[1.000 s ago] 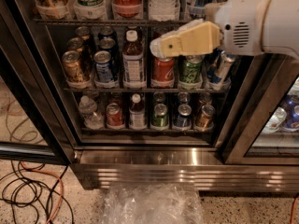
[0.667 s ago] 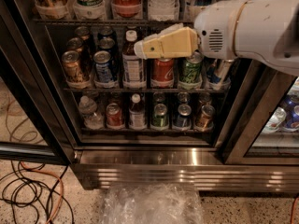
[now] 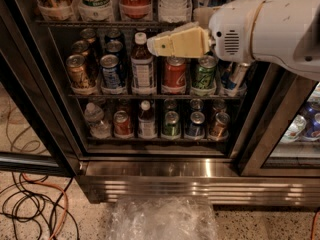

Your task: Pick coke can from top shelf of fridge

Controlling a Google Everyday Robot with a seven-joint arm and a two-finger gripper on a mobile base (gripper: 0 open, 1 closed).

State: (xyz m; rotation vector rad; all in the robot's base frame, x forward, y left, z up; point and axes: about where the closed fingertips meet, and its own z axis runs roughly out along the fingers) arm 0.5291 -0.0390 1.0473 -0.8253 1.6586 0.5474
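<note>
Orange and black cables (image 3: 30,204) lie looped on the speckled floor at the left. The fridge (image 3: 200,184) has a dark frame and a ribbed, polished steel base panel. Crinkled clear plastic film (image 3: 165,219) lies on the floor in front of the panel.

The middle shelf (image 3: 120,97) is a thin grey rack with a flat front rail. Its front row, left to right, holds:
- a gold can (image 3: 80,71);
- a blue can (image 3: 110,70);
- a labelled bottle (image 3: 142,66) with a white cap;
- the coke can (image 3: 175,74), a red cylinder with a silver lid, upright in a white cup tray;
- a green can (image 3: 205,74).

The lower shelf (image 3: 155,140) carries a row of smaller bottles and cans.

The pincer (image 3: 152,45) is a cream, wedge-shaped part that points left. In this view it lies just above the lid of the coke can, with its tip beside the bottle neck. It is open. The coke can is not lifted.

The smooth white arm housing (image 3: 270,29) has a vent grille and extends to the right edge.

Compared with 0.7 s ago, the pincer stands slightly higher and its tip has moved from the bottle neck to just right of it. The cans and bottles have not moved.
</note>
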